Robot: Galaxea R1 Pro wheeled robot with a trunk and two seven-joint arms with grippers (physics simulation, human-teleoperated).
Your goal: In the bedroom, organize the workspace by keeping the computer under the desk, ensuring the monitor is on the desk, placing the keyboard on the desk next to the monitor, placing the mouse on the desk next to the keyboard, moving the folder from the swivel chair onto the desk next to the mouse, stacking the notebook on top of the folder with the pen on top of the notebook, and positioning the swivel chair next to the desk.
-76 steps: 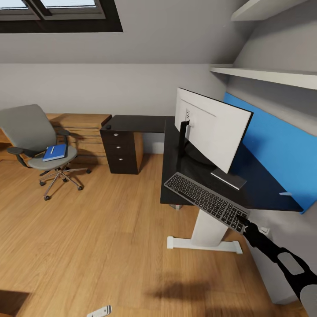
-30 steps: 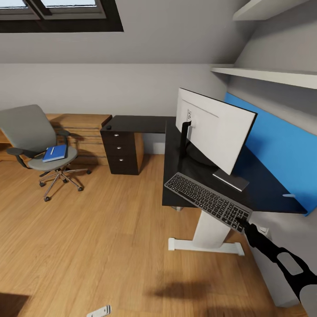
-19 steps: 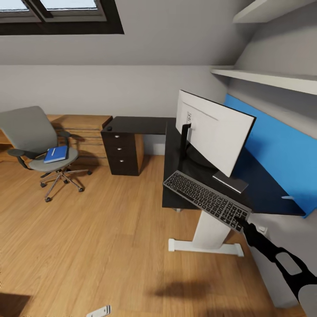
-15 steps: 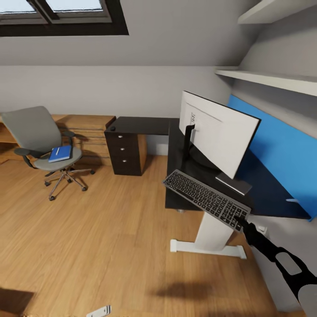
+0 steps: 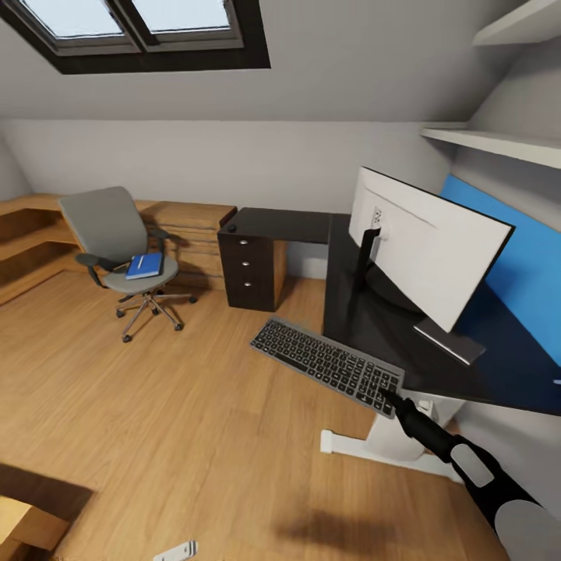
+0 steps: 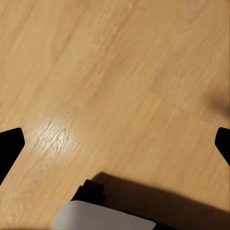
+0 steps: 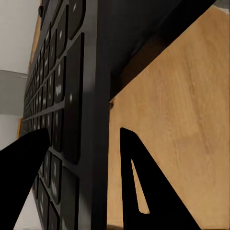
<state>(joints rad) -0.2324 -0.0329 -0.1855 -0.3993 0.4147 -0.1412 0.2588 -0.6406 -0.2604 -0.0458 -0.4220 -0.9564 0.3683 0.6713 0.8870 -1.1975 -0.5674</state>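
Black right gripper (image 5: 387,395) still pinches our keyboard (image 5: 327,365) end; it's now mostly off the desk (image 5: 366,327) edge over floor (image 5: 179,405). Camera panned left. Left jaws wide.

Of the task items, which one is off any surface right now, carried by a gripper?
The keyboard, pinched at one end by the right gripper and hanging over the floor.

Right arm outstretched, right claw (image 5: 387,395) clamped on keyboard (image 5: 327,364) edge; left claw (image 6: 115,143) fingers spread.
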